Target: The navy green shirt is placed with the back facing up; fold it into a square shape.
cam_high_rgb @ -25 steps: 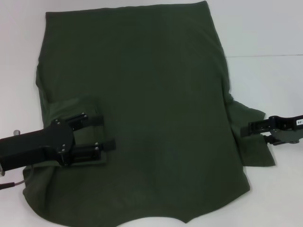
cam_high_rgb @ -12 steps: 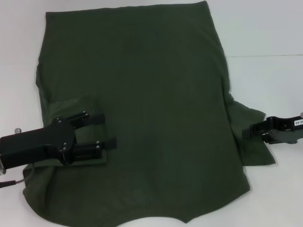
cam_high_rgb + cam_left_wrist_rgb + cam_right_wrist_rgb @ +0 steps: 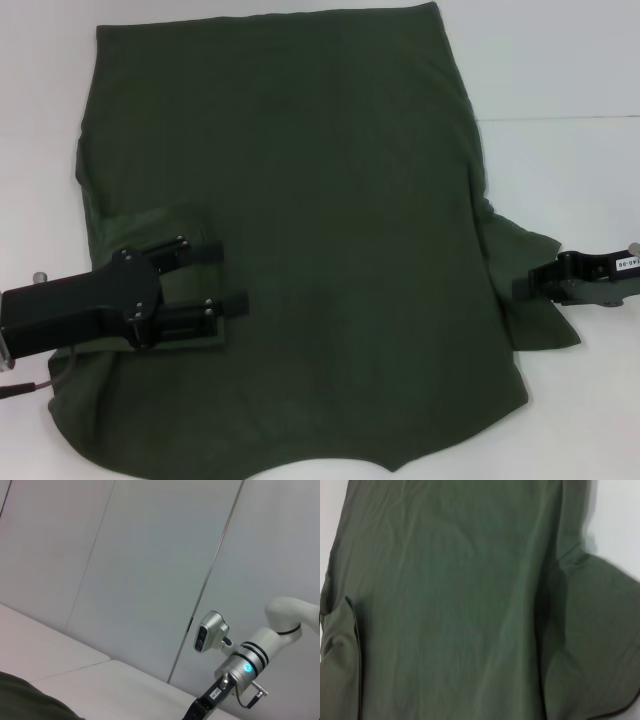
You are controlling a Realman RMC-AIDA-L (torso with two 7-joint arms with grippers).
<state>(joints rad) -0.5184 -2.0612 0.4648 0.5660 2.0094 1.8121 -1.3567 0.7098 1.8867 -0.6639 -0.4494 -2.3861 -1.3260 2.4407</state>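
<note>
The navy green shirt (image 3: 320, 200) lies spread over the white table (image 3: 560, 80), plain side up, and also fills the right wrist view (image 3: 450, 600). Its left sleeve (image 3: 150, 225) is folded inward onto the body. My left gripper (image 3: 222, 278) is held open above that folded sleeve, with nothing between its fingers (image 3: 200, 252). The right sleeve (image 3: 535, 325) sticks out flat to the side. My right gripper (image 3: 522, 288) reaches in over the sleeve's outer edge, its fingers half open and closing at the cloth.
The shirt's neckline lies near the table's front edge (image 3: 330, 470). Bare white tabletop lies to the right of the shirt (image 3: 580, 180). A panelled wall (image 3: 150, 570) and my right arm (image 3: 245, 667) show in the left wrist view.
The right gripper's fingers, apart a second ago, are closing at the right sleeve, and it has dropped slightly. The left gripper has barely shifted.
</note>
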